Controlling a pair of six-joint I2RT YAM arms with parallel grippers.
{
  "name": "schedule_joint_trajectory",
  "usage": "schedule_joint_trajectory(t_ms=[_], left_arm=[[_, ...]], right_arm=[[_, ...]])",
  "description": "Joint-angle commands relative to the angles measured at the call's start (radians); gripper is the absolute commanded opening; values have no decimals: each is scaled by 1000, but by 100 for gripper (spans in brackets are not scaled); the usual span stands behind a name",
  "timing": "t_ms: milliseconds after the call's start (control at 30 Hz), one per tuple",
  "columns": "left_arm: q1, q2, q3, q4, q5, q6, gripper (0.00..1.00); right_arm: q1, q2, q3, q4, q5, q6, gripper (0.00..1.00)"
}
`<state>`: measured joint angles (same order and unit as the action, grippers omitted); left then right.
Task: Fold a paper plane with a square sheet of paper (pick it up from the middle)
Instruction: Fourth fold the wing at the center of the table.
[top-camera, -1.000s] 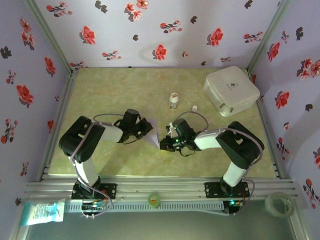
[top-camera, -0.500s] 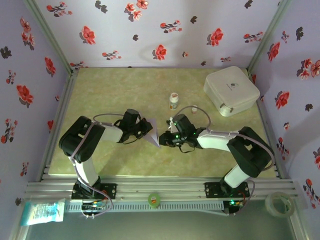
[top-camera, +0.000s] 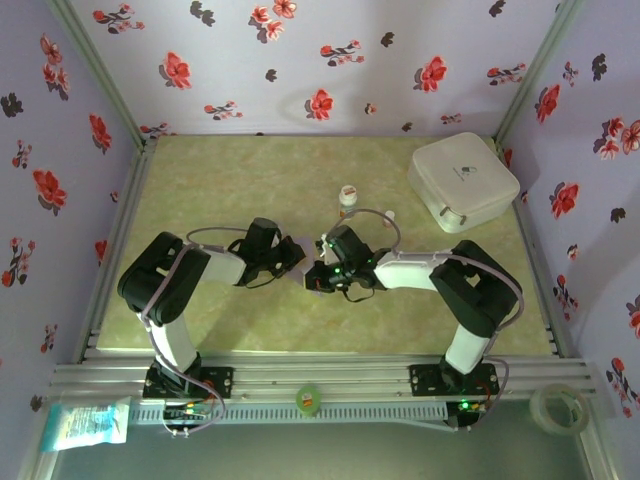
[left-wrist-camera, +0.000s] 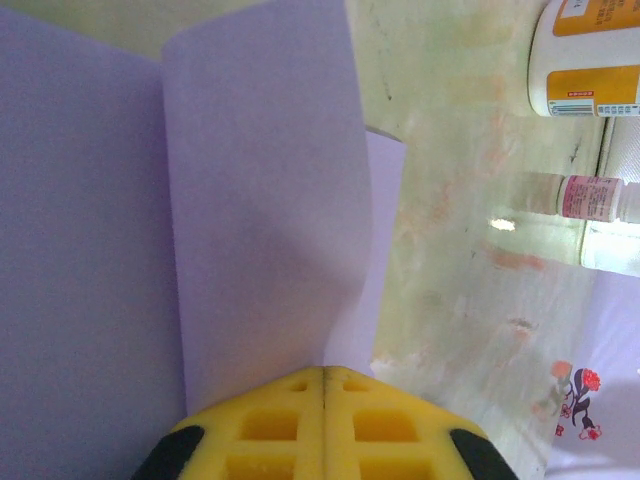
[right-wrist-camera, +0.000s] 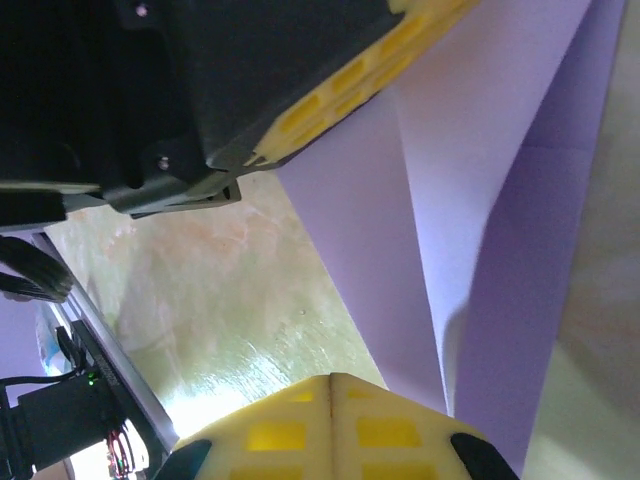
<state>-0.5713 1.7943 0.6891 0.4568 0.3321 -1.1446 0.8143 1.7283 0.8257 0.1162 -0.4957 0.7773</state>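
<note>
Lilac and thin, one sheet of paper (left-wrist-camera: 260, 220) is in the scene, already creased into several overlapping layers. It is at the middle of the worktop (top-camera: 220, 190), a little toward the near edge, between the two hands. The left hand (top-camera: 296, 258) reaches in from the left side. Its yellow pads (left-wrist-camera: 270, 425) are pressed together with the paper coming out from them, so it is clamped on the sheet. The right hand (top-camera: 314, 274) reaches in from the right side. Its pads (right-wrist-camera: 390, 430) also meet with no gap, and the paper runs down into them with a small dent at that place, so it grips the same sheet. The two hands are just beside each other.

From the left wrist, the folded flaps look long and narrow, and their edges run straight away from the pads. The long axis runs across the line of that hand, toward the near edge of the worktop. Which end is the tip I cannot tell. From above, too little of the paper shows to say where it points.

Two white bottles stand behind the hands, toward the far edge: a larger bottle with an orange label (top-camera: 347, 197) and a thinner bottle with a pink label (top-camera: 388, 214). They are near each other but apart. One white rounded box (top-camera: 462, 180) sits at the far right corner.
</note>
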Motion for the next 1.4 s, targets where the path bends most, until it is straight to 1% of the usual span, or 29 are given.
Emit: schedule_joint_trajectory(t_ms=[0, 933, 1000, 1100, 1200, 1300, 1367], left_arm=[[-1, 31, -19, -44, -44, 11, 3], [0, 17, -10, -36, -40, 12, 4], [-1, 3, -1, -25, -26, 16, 6], [2, -29, 20, -17, -1, 25, 11], [2, -75, 39, -31, 11, 43, 25], [-1, -126, 37, -58, 12, 58, 26], [-5, -154, 23, -79, 13, 62, 25]], right_arm=[[-3, 16, 0, -19, 31, -9, 0], [-26, 48, -144, 105, 22, 62, 0], [-26, 47, -159, 112, 27, 68, 0], [-27, 45, -172, 112, 32, 68, 0], [-30, 45, -175, 112, 32, 69, 0], [-33, 50, -178, 117, 30, 74, 0], [-36, 51, -179, 121, 31, 76, 0]])
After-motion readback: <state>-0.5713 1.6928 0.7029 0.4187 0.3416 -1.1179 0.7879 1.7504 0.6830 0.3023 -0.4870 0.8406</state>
